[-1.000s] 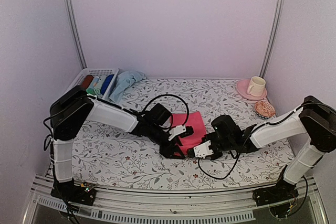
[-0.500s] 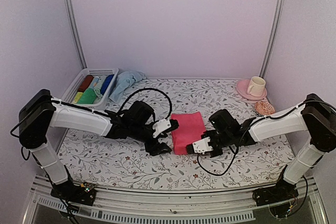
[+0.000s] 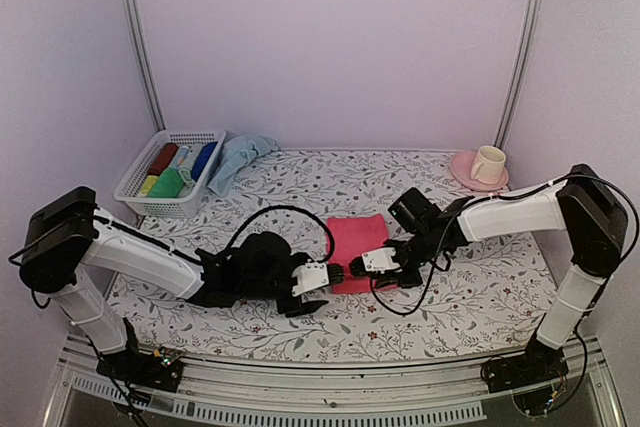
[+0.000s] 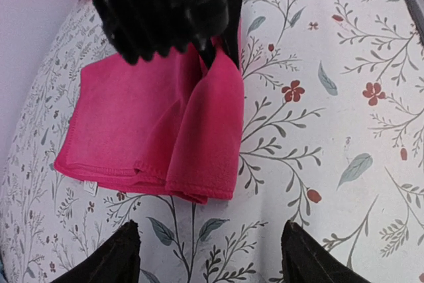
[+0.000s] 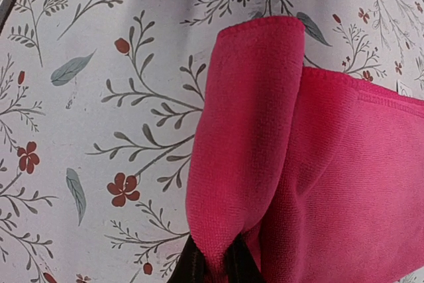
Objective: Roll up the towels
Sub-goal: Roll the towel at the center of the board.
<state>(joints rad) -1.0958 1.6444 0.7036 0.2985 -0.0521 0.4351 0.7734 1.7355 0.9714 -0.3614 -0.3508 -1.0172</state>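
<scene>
The pink towel (image 3: pixel 357 237) lies folded and flat in the middle of the table. My right gripper (image 3: pixel 358 265) is shut on a raised fold at its near edge, and the pinched cloth (image 5: pixel 245 137) stands up between the black fingers (image 5: pixel 192 266). My left gripper (image 4: pixel 209 256) hovers open just short of the towel's near hem (image 4: pixel 159 130), apart from it, with nothing between its fingertips. The right gripper's dark fingers (image 4: pixel 165 4) show behind the towel in the left wrist view. The pale blue towel (image 3: pixel 238 159) lies crumpled at the back left.
A white basket (image 3: pixel 138 175) at the back left holds coloured rolls, next to the blue towel. A cup on a pink saucer (image 3: pixel 487 165) stands at the back right, with a small pink patterned object (image 3: pixel 503 207) in front of it. Black cables loop beside both wrists.
My left gripper has opened, let go of the towel and drawn back to the near left. My right gripper stayed almost in place with the towel's fold still pinched.
</scene>
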